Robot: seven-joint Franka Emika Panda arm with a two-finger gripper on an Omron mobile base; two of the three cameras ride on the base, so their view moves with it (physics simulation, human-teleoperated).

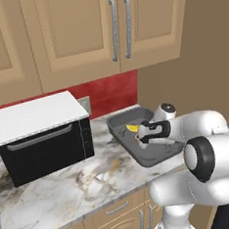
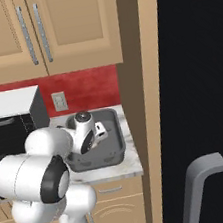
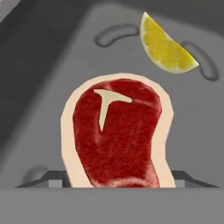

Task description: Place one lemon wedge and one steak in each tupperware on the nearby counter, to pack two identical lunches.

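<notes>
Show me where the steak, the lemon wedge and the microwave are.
steak [image 3: 117, 131]: hand view, red middle.
lemon wedge [image 3: 164, 49]: hand view, yellow flesh.
microwave [image 1: 48, 148]: left base view, black door.

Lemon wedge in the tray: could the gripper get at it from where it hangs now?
Probably yes. The gripper hangs over the grey tray, and the lemon wedge lies uncovered just beyond the steak. The steak sits at the fingertips, though, and may be held.

raw red steak [image 3: 117, 135] with pale fat rim on grey tray [image 3: 39, 109] floor, yellow lemon wedge [image 3: 166, 47] near it, apart
</notes>
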